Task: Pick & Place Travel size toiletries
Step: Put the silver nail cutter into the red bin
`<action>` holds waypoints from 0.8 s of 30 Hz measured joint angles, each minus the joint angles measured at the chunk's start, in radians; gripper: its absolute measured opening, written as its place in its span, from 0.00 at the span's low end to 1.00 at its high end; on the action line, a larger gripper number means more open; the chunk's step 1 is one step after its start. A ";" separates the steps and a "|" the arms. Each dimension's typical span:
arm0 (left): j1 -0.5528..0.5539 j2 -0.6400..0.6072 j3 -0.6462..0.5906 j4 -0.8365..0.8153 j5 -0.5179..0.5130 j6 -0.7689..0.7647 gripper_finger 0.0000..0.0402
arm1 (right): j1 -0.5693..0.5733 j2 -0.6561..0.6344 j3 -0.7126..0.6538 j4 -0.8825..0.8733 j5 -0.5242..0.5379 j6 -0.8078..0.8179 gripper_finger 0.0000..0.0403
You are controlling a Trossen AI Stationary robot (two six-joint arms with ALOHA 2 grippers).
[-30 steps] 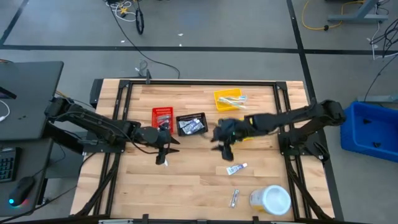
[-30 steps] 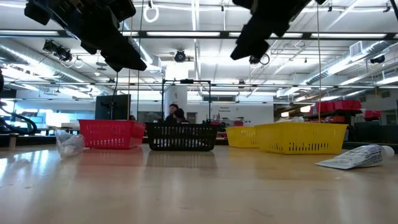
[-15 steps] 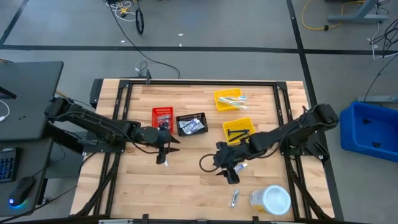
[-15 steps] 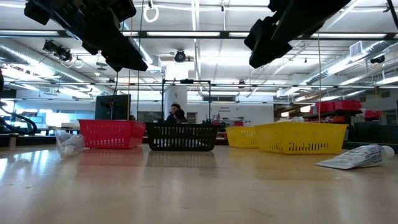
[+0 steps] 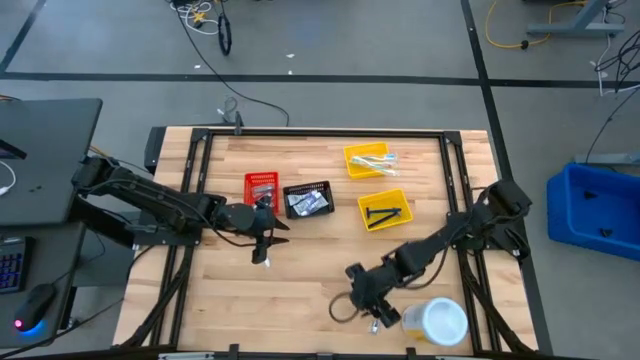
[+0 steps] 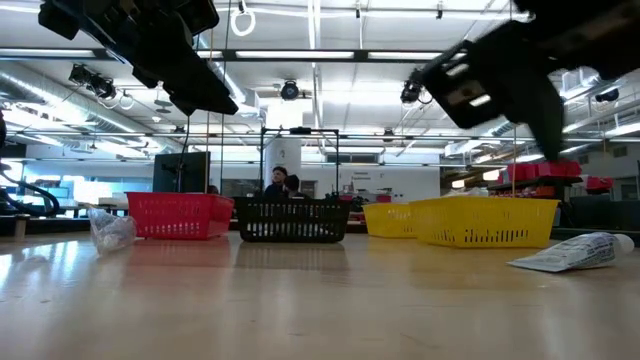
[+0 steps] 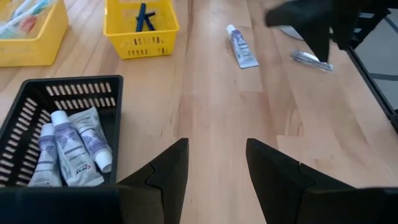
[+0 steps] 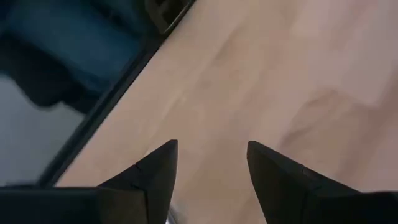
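Note:
My right gripper (image 5: 378, 312) is open and empty, low over the table's near right part. It stands just above a small silvery sachet (image 7: 309, 59) that lies flat beside the big jar (image 5: 436, 322). A white-and-blue tube (image 7: 241, 48) lies flat on the wood a little farther in; it also shows in the low view (image 6: 570, 253). My left gripper (image 5: 280, 234) is open and empty, raised near the black bin (image 5: 307, 199). A crumpled silvery sachet (image 6: 110, 228) lies on the table below the left gripper.
The black bin holds several tubes (image 7: 71, 146). A red bin (image 5: 262, 187) stands to its left. One yellow bin (image 5: 384, 210) holds black sticks, and another (image 5: 366, 160) behind it holds toothbrushes. The table's near edge and frame are close to my right gripper.
My right gripper has swung from beside the yellow bin of black sticks toward the table's near edge and down, ending over the sachet by the jar. Its arm now covers the tube in the high view.

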 joint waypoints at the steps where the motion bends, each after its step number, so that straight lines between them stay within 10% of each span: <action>1: 0.000 0.000 0.000 0.000 -0.009 -0.001 0.42 | 0.013 0.015 0.000 0.003 0.000 -0.017 0.51; 24: 0.000 0.000 0.000 0.000 -0.075 -0.060 0.42 | 0.085 0.062 0.000 -0.081 -0.058 -0.407 0.52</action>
